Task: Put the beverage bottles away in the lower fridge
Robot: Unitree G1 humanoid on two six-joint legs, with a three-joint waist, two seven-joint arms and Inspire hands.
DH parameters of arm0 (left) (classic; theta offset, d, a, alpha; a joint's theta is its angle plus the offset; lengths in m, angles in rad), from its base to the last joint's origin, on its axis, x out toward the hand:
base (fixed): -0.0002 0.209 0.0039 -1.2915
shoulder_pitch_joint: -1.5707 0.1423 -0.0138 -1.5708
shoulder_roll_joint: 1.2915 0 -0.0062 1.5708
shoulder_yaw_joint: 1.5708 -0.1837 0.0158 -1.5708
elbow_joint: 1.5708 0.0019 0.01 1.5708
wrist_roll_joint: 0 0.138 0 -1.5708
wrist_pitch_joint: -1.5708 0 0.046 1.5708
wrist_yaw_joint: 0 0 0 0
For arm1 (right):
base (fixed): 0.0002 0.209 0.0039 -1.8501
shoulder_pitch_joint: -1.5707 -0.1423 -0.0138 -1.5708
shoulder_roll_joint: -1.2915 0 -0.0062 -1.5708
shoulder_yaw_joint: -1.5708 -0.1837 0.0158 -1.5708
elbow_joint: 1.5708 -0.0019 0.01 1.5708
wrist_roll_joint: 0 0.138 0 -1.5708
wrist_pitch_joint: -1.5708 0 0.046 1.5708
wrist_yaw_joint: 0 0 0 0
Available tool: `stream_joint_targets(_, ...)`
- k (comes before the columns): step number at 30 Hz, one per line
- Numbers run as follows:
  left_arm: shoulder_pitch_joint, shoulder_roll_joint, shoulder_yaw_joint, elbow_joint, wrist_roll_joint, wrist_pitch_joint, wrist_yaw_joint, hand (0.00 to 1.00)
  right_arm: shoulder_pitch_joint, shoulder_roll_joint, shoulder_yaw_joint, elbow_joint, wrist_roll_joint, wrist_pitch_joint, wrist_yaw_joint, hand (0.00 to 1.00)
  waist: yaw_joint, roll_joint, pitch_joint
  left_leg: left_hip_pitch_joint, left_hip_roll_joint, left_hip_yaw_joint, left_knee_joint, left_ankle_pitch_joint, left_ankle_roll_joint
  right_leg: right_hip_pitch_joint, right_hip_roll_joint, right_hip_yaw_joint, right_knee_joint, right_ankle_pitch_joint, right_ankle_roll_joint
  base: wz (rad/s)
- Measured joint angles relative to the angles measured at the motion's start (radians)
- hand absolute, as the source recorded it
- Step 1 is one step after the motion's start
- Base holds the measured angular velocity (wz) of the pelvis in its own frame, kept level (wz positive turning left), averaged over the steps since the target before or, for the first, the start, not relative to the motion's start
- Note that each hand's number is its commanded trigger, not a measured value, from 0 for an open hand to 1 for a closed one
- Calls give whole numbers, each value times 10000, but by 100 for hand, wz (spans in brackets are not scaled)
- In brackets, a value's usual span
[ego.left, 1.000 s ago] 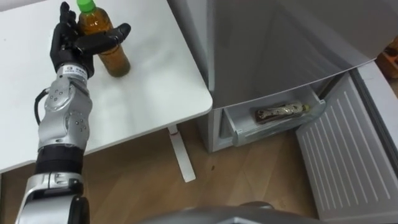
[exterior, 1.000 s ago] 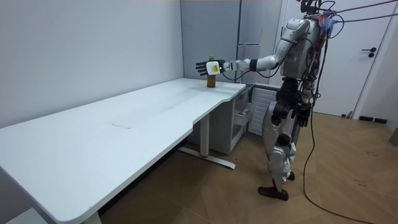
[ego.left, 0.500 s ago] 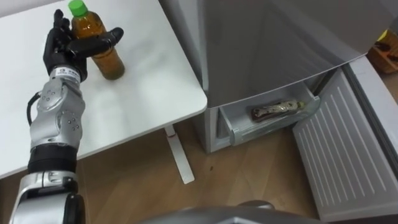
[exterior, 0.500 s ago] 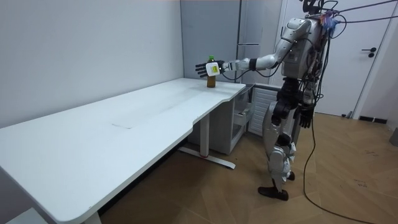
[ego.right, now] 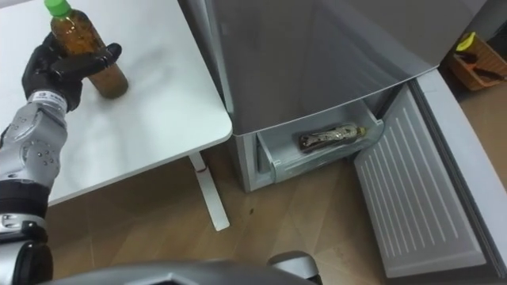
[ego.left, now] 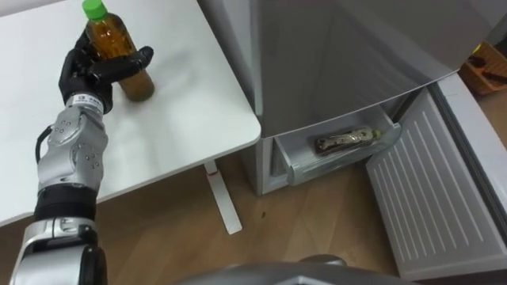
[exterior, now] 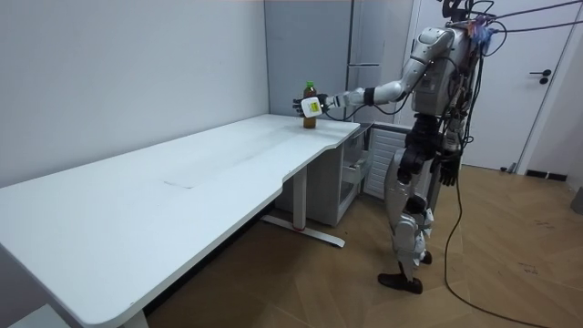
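Bottle (ego.left: 116, 46) (green cap, brown drink) upright on counter (ego.left: 186, 103), left hand (ego.left: 93, 71) curled round its middle; second bottle (ego.left: 344, 141) lies in open lower fridge drawer (ego.left: 295, 168).

Part of bottle (ego.left: 112, 36) behind left hand (ego.left: 85, 70)

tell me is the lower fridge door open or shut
Open. The lower fridge door stands swung out to the right, exposing a drawer with a bottle lying inside.
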Motion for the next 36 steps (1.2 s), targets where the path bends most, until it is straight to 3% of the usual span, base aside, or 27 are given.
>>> stream_joint_targets(11,-5,12,50,534,167,369,-72,100,12,0,0,-13,-3,4,0,0,-16,72,-15,-10,4,15,2,0,-1,-14,3,15,1,12,-13,0)
stream_joint_targets(28,-237,28,18,616,181,379,23,100,-36,-31,5,-207,-67,-154,25,0,4,304,14,-119,3,-87,4,1,-2,-100,7,-6,-8,14,-13,0)
stream_joint_targets(32,-233,26,-100,513,108,377,249,100,-85,-29,32,-358,-75,-264,27,0,35,374,42,-122,-1,-108,5,3,-2,-134,5,-24,-7,14,-13,0)
stream_joint_targets(36,-206,-77,-232,-331,158,375,438,100,-490,-11,155,-252,-30,-381,-88,0,136,303,80,-145,-3,-130,16,10,-4,-159,3,-71,-11,15,-13,1)
